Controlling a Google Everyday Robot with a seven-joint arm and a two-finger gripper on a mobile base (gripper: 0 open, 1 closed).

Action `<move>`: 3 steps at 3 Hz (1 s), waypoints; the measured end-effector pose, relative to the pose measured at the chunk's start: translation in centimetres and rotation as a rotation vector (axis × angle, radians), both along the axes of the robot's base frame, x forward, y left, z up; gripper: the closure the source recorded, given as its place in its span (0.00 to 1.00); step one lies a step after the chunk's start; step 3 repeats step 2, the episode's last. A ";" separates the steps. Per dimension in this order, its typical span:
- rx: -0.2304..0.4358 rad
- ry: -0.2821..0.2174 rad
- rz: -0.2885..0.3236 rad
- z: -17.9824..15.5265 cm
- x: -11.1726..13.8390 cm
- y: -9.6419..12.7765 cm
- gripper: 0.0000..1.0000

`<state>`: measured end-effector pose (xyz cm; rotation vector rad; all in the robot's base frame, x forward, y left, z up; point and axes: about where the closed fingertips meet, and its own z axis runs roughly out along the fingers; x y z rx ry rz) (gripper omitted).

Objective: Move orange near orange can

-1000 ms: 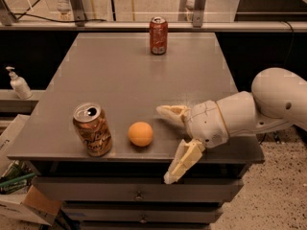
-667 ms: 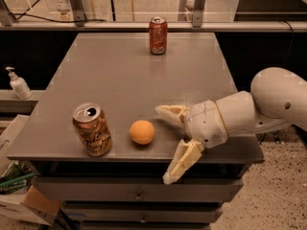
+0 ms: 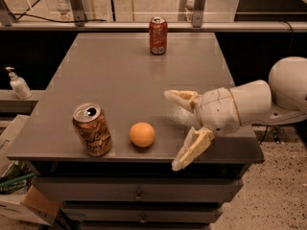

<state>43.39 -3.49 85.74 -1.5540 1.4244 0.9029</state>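
Observation:
The orange (image 3: 142,134) is a small round fruit resting on the grey table (image 3: 129,75) near its front edge. The orange can (image 3: 91,129), golden-orange with a brownish label and silver top, stands upright just left of it, with a small gap between them. My gripper (image 3: 175,130) comes in from the right, level with the table top, a short way right of the orange. It is open and empty, with one finger (image 3: 180,97) over the table and the other finger (image 3: 192,150) hanging past the front edge.
A red can (image 3: 158,35) stands upright at the far edge of the table. A white pump bottle (image 3: 18,84) sits on a lower shelf to the left. Cardboard boxes (image 3: 21,202) lie on the floor at lower left. Drawers run below the table front.
The gripper has shifted slightly up and a little right, away from the orange. The orange and both cans have not moved.

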 end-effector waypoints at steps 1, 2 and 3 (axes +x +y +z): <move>0.033 -0.051 -0.039 2.1 0.9 -2.5 0.00; 0.033 -0.051 -0.039 2.1 0.9 -2.5 0.00; 0.033 -0.051 -0.039 2.1 0.9 -2.5 0.00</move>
